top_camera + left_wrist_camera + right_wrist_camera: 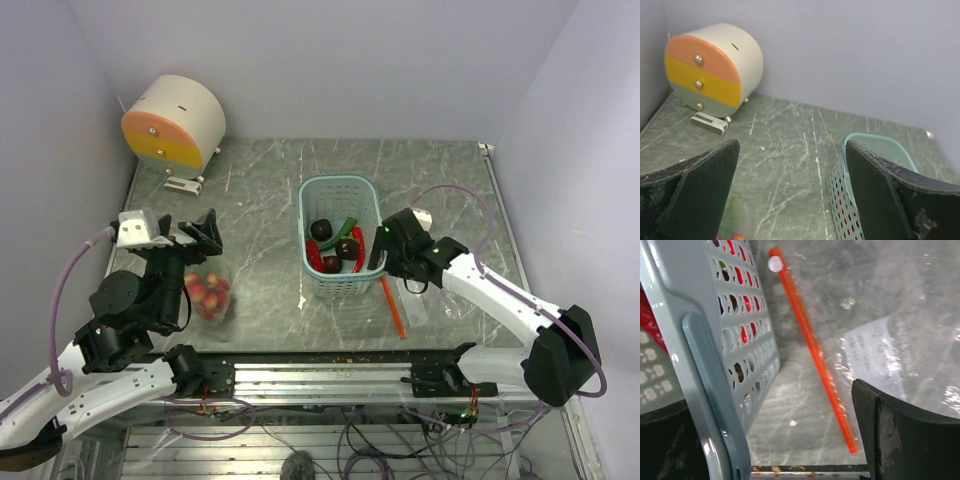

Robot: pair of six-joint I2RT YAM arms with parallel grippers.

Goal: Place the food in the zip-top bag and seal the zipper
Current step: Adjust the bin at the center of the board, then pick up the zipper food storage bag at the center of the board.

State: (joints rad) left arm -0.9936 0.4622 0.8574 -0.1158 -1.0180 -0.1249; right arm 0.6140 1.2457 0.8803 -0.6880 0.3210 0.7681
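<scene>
Orange-red zipper (810, 347) and flat zip-top bag (900, 315) lie beside the basket (338, 182).
Loading step, apparently: left gripper (790, 150) and right gripper (757, 400) both gape, empty; next, move the right one over the bag.

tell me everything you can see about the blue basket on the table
The basket is light-blue plastic, a rounded rectangle with mesh-holed walls and a solid rim. It stands upright mid-table, holding toy food: dark red rounds, two long red pieces, a green one. The open right gripper is at its right wall, seemingly straddling it. A clear bag lies just right of it.
</scene>
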